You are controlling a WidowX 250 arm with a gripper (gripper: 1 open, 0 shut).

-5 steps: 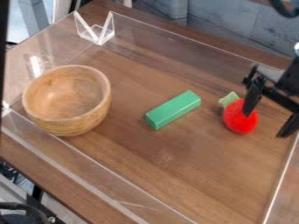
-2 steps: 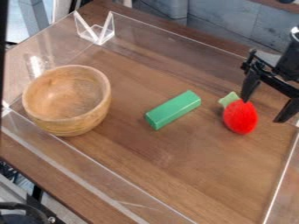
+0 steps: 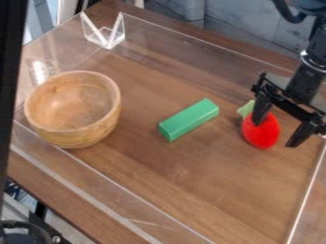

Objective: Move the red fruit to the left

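Black end effector [image 3: 281, 118] pointing straight down, fingers spread wide, straddling small round bright red toy strawberry [image 3: 264, 131] on wooden bench [image 3: 192, 181]. Green leafy top toward upper left. Green rectangular block [image 3: 189, 119] to the left; round wooden bowl [image 3: 72, 108] farther left.

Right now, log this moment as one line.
gripper: open, straddling strawberry, no grip | green block: left of strawberry | bowl: far left | strawberry not yet moved

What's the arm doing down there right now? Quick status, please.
Fingers open, straddling the strawberry, not gripping. Strawberry on the table. Green block lies to its left, in the path.
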